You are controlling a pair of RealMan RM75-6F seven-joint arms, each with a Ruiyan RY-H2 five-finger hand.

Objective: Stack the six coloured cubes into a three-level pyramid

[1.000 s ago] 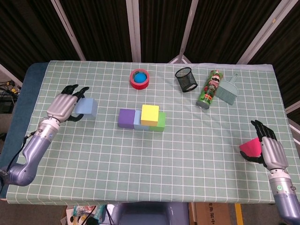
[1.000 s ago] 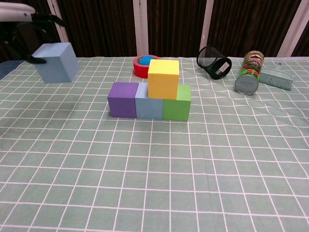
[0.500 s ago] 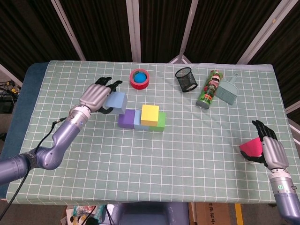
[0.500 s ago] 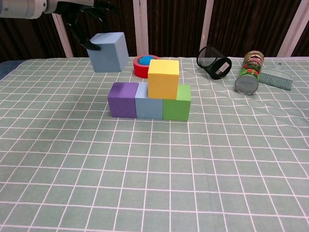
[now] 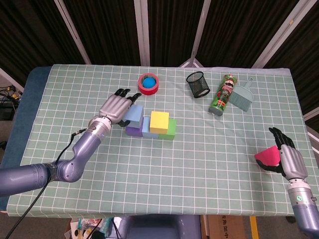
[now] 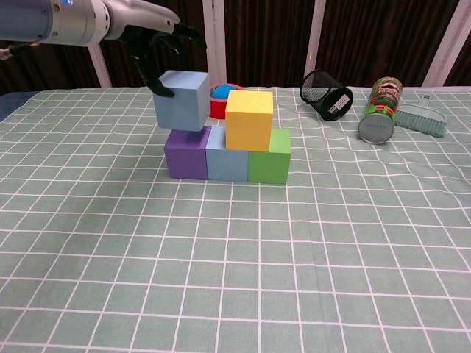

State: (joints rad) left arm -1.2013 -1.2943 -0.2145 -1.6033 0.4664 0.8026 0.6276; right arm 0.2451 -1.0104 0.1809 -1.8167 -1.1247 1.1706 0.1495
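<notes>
Left hand (image 6: 158, 45) grips a pale blue cube (image 6: 182, 100) from above, thumb on its front face, fingers at its back; cube sits slightly tilted just over the purple cube (image 6: 187, 152). Whether they touch can't be told. Chest view shows the stack front-on: purple, blue cube (image 6: 227, 162) and green cube (image 6: 270, 157) in a row running left-right, yellow cube (image 6: 249, 120) on top, straddling blue and green. Only the head view shows the right hand (image 5: 286, 158), well right of the stack nr table (image 5: 214, 164) edge, fingers closed round a pink cube (image 5: 267, 157). Behind the stack: red tape roll (image 6: 218, 101) w/ blue ball (image 5: 148, 80) inside. Further right: tipped mesh cup (image 6: 326, 94), can (image 6: 378, 110) on its side, small brush (image 6: 420, 117).
</notes>
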